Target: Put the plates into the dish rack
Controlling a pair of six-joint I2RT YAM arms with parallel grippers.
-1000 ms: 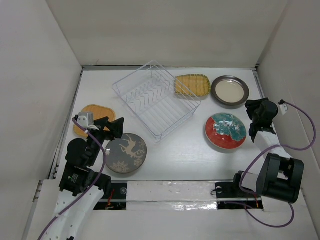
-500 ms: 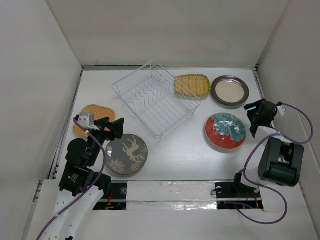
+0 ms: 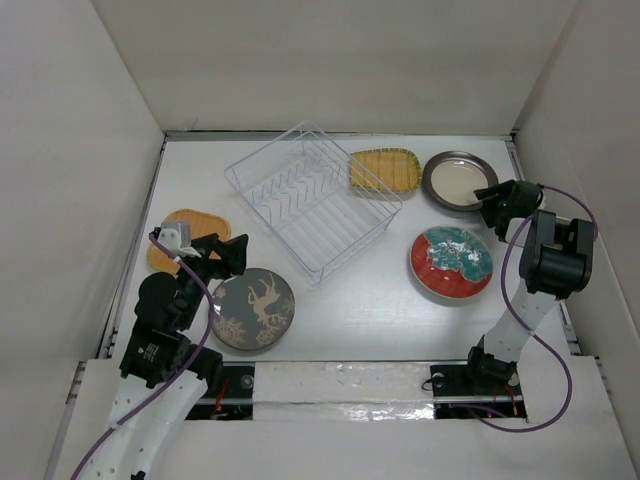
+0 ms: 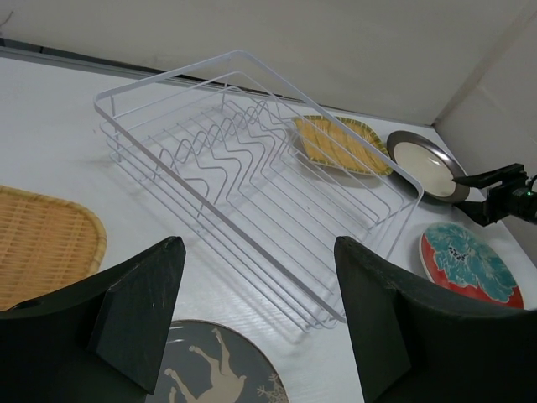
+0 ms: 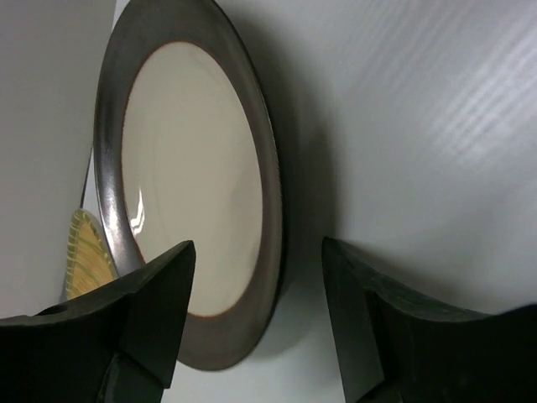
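The white wire dish rack (image 3: 310,200) stands empty at the table's middle back; it also shows in the left wrist view (image 4: 252,168). The yellow ribbed plate (image 3: 384,171) and the grey-rimmed cream plate (image 3: 458,182) lie to its right. The red-rimmed teal plate (image 3: 451,261) lies nearer. The dark grey deer plate (image 3: 252,307) and the orange plate (image 3: 185,235) lie at the left. My left gripper (image 3: 228,255) is open above the deer plate's far edge (image 4: 214,369). My right gripper (image 3: 490,198) is open, its fingers straddling the cream plate's rim (image 5: 193,185).
White walls enclose the table on the left, back and right. The right wall runs close behind the right arm (image 3: 555,255). The yellow plate's edge (image 5: 84,256) shows just beyond the cream plate. The rack's near corner (image 4: 336,315) lies just ahead of the left gripper.
My right gripper has swung from beside the teal plate toward the back and now sits at the cream plate's rim. The left arm has barely moved.
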